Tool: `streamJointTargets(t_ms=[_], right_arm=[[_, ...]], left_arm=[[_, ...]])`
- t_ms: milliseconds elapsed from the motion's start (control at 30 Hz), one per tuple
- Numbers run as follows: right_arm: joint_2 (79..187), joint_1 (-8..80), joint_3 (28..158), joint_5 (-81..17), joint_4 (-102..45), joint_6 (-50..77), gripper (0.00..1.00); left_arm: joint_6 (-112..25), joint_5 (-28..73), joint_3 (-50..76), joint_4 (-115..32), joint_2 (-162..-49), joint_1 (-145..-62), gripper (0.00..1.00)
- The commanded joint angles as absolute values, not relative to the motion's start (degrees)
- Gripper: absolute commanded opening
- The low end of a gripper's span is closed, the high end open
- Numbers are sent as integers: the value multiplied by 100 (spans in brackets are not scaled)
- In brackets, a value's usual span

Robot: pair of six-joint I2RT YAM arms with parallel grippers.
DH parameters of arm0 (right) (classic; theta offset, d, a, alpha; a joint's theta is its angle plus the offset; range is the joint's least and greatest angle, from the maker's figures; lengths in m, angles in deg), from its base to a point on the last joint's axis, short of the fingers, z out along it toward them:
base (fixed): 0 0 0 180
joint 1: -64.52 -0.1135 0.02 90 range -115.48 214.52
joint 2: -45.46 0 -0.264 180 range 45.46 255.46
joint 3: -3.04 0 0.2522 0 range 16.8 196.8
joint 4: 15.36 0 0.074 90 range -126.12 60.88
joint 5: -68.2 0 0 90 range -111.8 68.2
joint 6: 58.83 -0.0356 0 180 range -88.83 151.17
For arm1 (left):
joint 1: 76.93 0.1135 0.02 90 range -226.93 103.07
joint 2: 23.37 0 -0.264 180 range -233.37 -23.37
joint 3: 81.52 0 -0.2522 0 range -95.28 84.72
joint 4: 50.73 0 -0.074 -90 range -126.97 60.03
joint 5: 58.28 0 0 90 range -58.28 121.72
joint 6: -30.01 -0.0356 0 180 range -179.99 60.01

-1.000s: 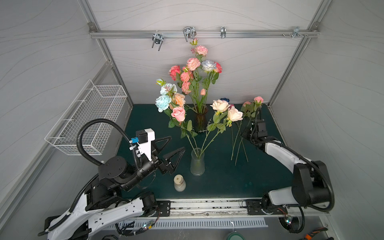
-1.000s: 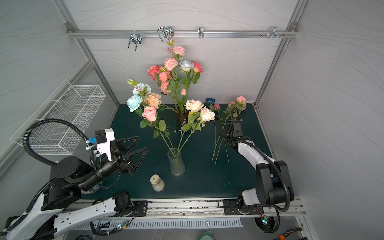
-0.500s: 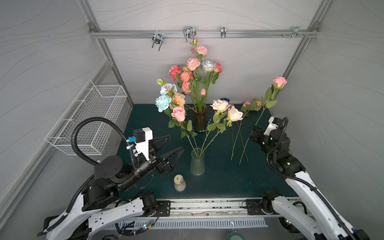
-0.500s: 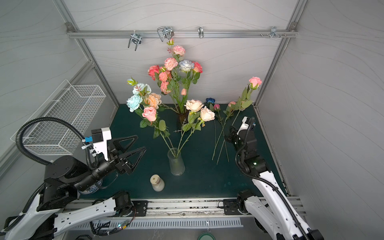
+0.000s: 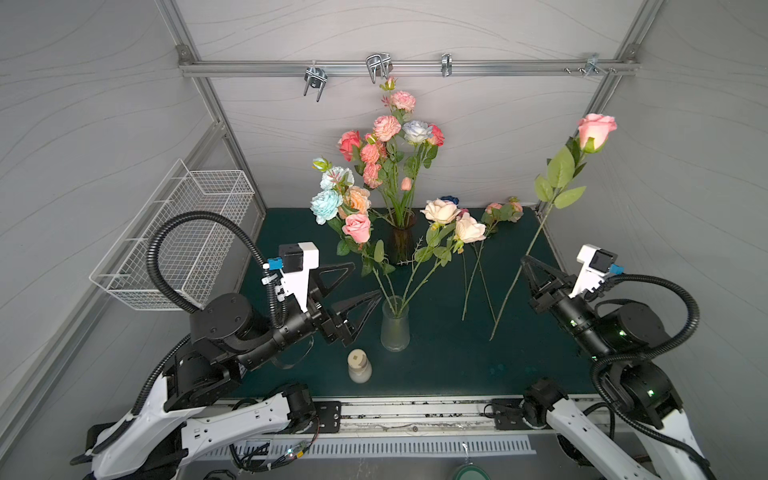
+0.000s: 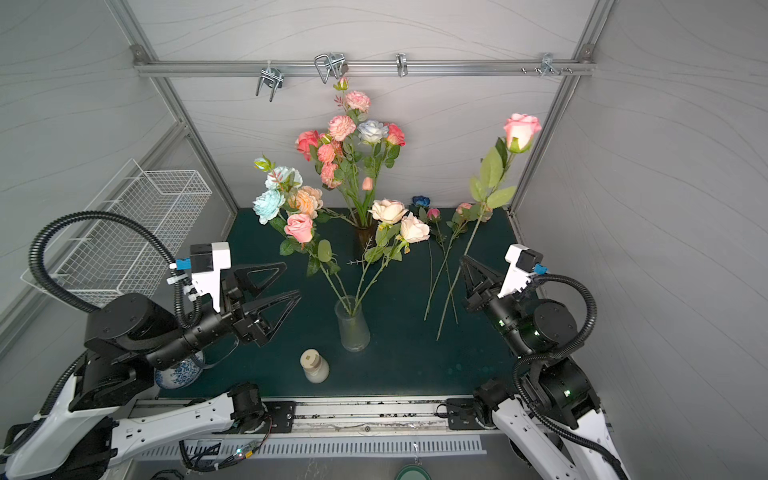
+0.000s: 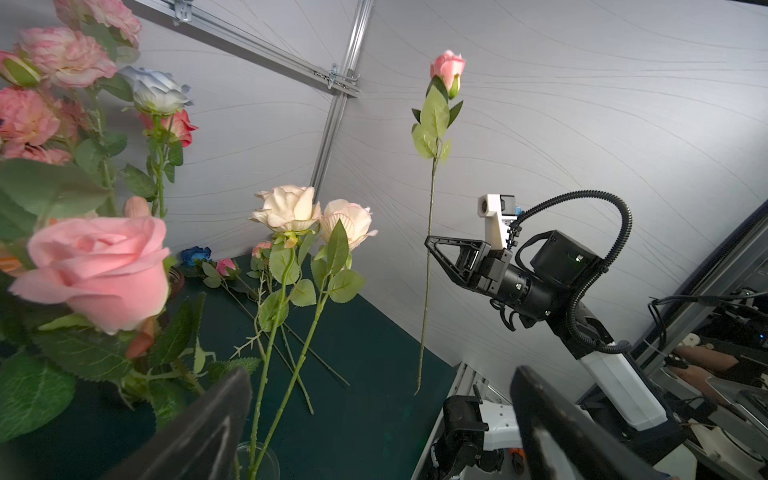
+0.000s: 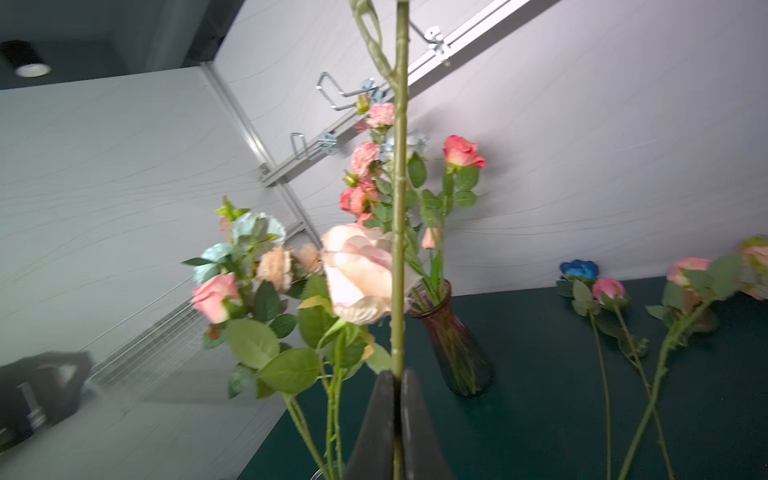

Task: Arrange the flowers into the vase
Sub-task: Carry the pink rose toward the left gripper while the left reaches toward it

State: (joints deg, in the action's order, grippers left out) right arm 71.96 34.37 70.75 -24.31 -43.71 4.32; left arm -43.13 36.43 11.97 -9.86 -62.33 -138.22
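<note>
My right gripper [image 5: 524, 259] [image 6: 463, 259] [image 8: 397, 374] is shut on the green stem of a pink rose [image 5: 596, 131] [image 6: 521, 131] [image 7: 446, 68]. It holds the rose nearly upright above the mat's right side, bloom high and stem end hanging free. A clear glass vase [image 5: 395, 328] [image 6: 353, 328] at front centre holds several flowers. Behind it a dark vase [image 5: 402, 241] [image 8: 453, 345] holds a taller bunch. Loose flowers [image 5: 498, 210] [image 6: 432, 214] lie on the mat at back right. My left gripper [image 5: 365, 279] [image 6: 291, 279] [image 7: 378, 382] is open and empty, left of the clear vase.
A white wire basket [image 5: 187, 232] hangs on the left wall. A small cream bottle [image 5: 359, 365] stands in front of the clear vase. A blue-and-white pot [image 6: 178, 372] sits under my left arm. Metal hooks [image 5: 378, 66] hang from the back rail.
My right arm has lifted the pink rose off the mat and drawn back toward the front right, turning the stem upright. My left gripper has barely moved.
</note>
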Motion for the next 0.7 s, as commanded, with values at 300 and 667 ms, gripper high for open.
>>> streamJointTargets(t_ms=[300, 667], right_arm=[[7965, 2762, 7554, -4559, -3504, -152, 0], [8764, 225, 7748, -3349, -3327, 1057, 0]], left_arm=[[-4523, 2775, 528, -1252, -7075, -13842, 90], [-4507, 2701, 429, -1407, -7383, -13845, 67]])
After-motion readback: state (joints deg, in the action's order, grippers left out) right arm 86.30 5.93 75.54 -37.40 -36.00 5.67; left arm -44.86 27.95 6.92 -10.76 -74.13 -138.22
